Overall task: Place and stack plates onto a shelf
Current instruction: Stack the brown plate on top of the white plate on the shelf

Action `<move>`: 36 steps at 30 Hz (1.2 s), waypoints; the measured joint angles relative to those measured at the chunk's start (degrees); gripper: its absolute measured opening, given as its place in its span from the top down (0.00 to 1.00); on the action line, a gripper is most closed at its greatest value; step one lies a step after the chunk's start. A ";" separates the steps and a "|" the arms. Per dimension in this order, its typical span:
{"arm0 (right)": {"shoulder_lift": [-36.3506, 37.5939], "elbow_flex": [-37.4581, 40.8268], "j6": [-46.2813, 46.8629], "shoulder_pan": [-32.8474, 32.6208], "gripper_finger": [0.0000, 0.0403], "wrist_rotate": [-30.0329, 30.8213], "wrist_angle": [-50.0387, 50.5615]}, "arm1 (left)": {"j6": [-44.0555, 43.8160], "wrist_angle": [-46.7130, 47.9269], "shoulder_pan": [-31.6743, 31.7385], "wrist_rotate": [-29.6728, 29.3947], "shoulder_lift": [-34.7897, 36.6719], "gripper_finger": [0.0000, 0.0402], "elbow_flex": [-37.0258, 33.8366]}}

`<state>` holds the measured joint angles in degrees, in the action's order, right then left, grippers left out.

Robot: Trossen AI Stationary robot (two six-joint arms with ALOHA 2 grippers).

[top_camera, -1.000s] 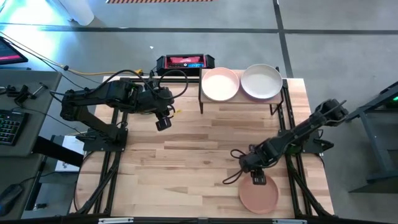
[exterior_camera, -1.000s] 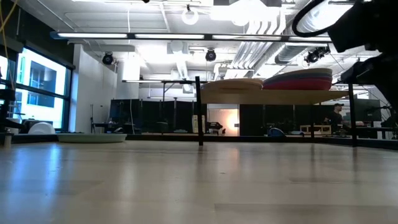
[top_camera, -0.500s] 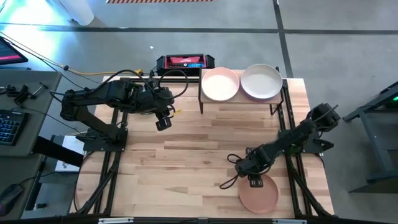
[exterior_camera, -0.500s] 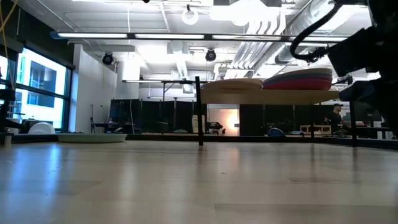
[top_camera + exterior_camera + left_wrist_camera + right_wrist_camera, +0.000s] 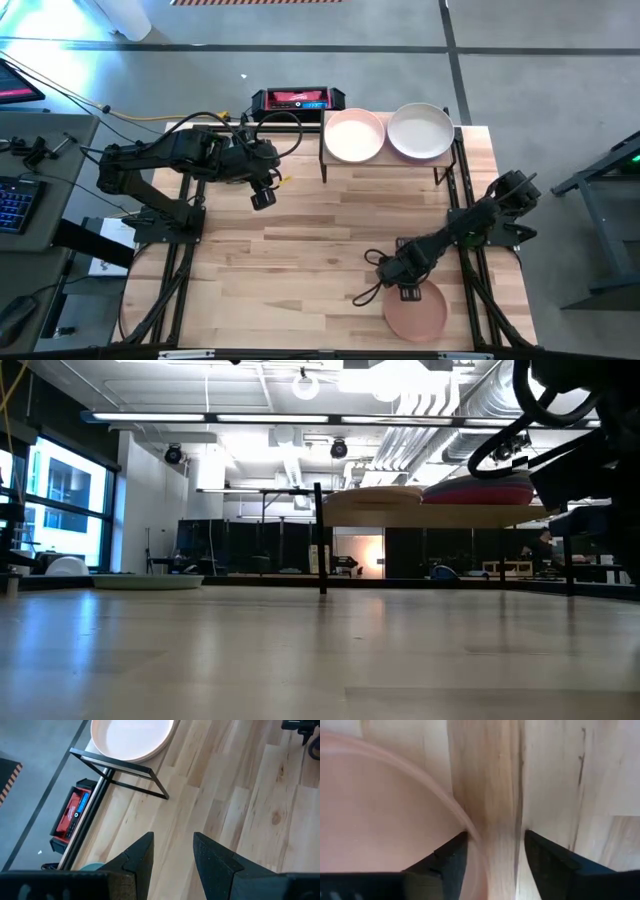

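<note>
Here the right gripper [image 5: 409, 291] hangs low over the far rim of the peach plate [image 5: 417, 312] at the table's near right, fingers apart astride the edge, ready to pinch. The left gripper [image 5: 262, 197] waits far left, fingers apart. The shelf [image 5: 390, 160] holds two stacks.

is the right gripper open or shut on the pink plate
Open: the right gripper has its fingers apart, straddling the rim of the peach-pink plate lying flat on the table.

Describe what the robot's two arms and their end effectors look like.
Both arms are dark, jointed, with black cables looping beside them. The left end effector and right end effector each have two matte black, wedge-shaped fingers. No markings are visible.
</note>
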<state>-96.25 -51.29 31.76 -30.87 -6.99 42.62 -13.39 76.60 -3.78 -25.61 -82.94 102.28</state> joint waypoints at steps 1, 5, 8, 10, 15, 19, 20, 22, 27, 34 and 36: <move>0.00 0.00 0.62 0.02 0.56 0.13 0.10 | 0.00 0.00 -0.01 0.00 0.00 0.68 0.00; 0.00 -0.04 2.14 0.02 0.69 0.38 0.63 | 0.01 0.00 -0.01 0.00 0.00 0.68 0.00; 0.00 -0.06 3.54 0.02 0.80 -0.13 1.26 | 0.02 -0.10 -0.01 -0.05 0.00 0.68 0.00; -0.02 -0.06 4.30 0.02 0.88 -1.29 1.44 | 0.04 -0.25 0.00 -0.60 0.00 0.68 0.00; -0.07 0.03 4.83 -0.03 0.98 -5.49 1.47 | 0.07 -0.26 0.01 -1.94 0.00 0.68 0.00; 0.18 0.05 7.20 0.19 0.99 -5.92 1.65 | 0.07 -0.24 0.01 -1.97 0.00 0.68 0.00; 0.19 0.05 7.61 0.24 0.99 -5.89 1.65 | 0.07 -0.24 0.01 -1.97 0.00 0.68 0.00; 0.20 0.05 9.15 0.24 0.99 -5.76 1.74 | 0.07 -0.24 0.01 -1.97 0.00 0.68 0.00; 0.24 0.05 11.56 0.48 1.00 -6.29 1.70 | 0.30 -0.22 0.01 -1.97 0.00 0.68 0.00; 0.24 -1.78 13.02 0.57 1.00 -6.76 3.00 | 3.48 -0.22 0.01 -2.01 0.00 0.68 0.00; 0.24 -2.84 13.05 0.80 1.00 -6.70 3.91 | 3.50 -0.22 0.01 -2.01 0.00 0.68 0.00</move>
<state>-96.01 -54.13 44.81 -30.07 -13.69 46.54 -9.89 76.38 -3.77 -27.62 -82.94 102.28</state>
